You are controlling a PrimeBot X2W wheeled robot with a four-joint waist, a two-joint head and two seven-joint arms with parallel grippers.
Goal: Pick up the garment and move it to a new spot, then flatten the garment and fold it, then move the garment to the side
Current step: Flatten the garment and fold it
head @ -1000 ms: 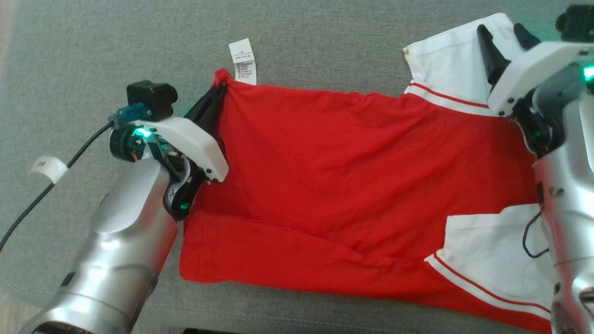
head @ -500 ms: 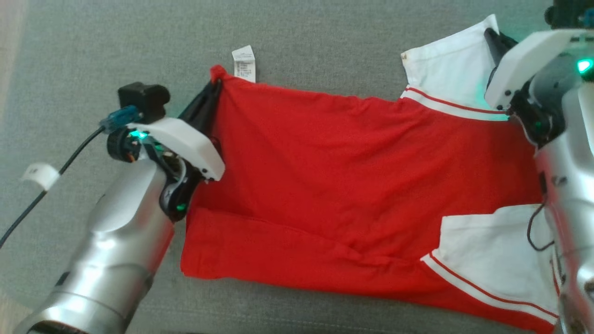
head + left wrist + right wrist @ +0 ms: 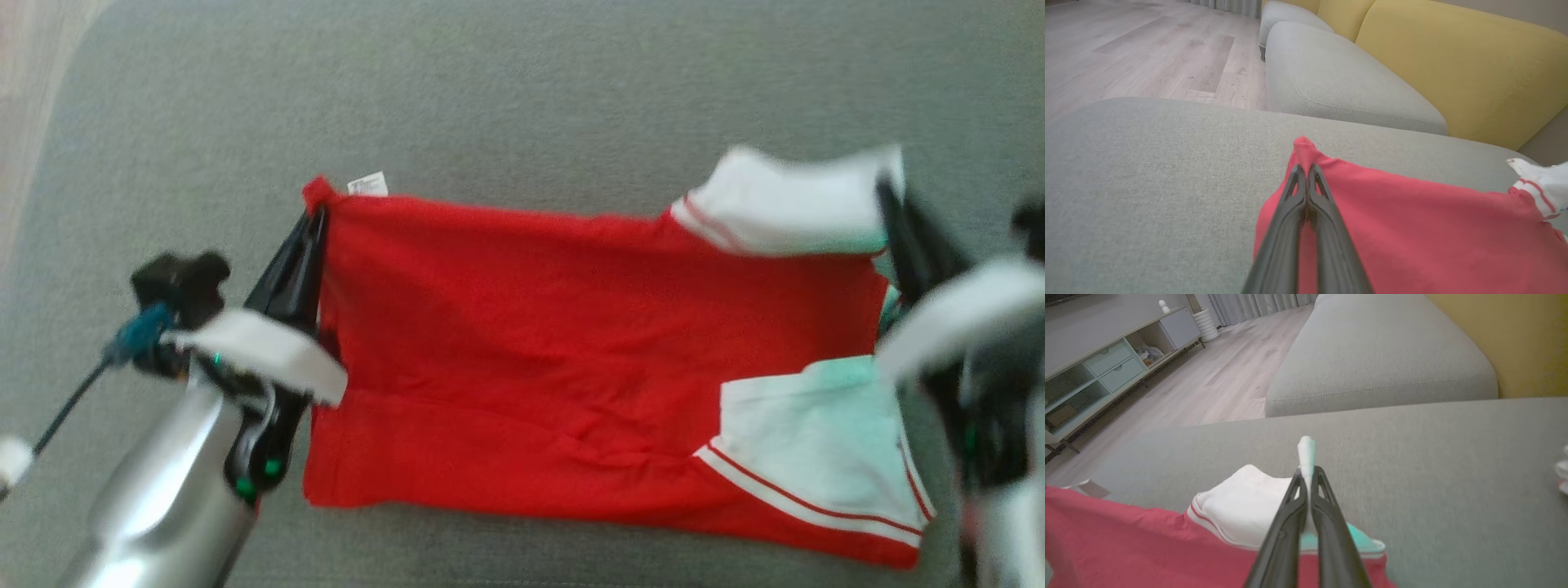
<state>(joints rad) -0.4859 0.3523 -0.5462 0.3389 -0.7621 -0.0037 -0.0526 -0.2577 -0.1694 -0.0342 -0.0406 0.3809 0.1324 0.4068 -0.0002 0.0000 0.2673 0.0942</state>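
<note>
The garment (image 3: pixel 571 327) is a red shirt with white sleeves, spread on a grey cushion (image 3: pixel 522 98). My left gripper (image 3: pixel 314 220) is shut on its far left red corner, which pokes up past the fingertips in the left wrist view (image 3: pixel 1306 169). My right gripper (image 3: pixel 886 192) is shut on the edge of the far white sleeve (image 3: pixel 784 204). In the right wrist view a bit of white cloth stands above the closed fingertips (image 3: pixel 1306 471). The near white sleeve (image 3: pixel 816 433) lies flat. The head view is blurred.
A second grey cushion (image 3: pixel 1339 85) and a yellow backrest (image 3: pixel 1474 69) lie beyond the garment. Wooden floor (image 3: pixel 1126 49) runs along the left side. A low cabinet with drawers (image 3: pixel 1098 363) stands across the floor. The cushion's left edge (image 3: pixel 49 163) is close to my left arm.
My right gripper has shut on the far white sleeve. Both grippers have raised the garment's far edge, and the white label is now mostly hidden. The head view has shifted.
</note>
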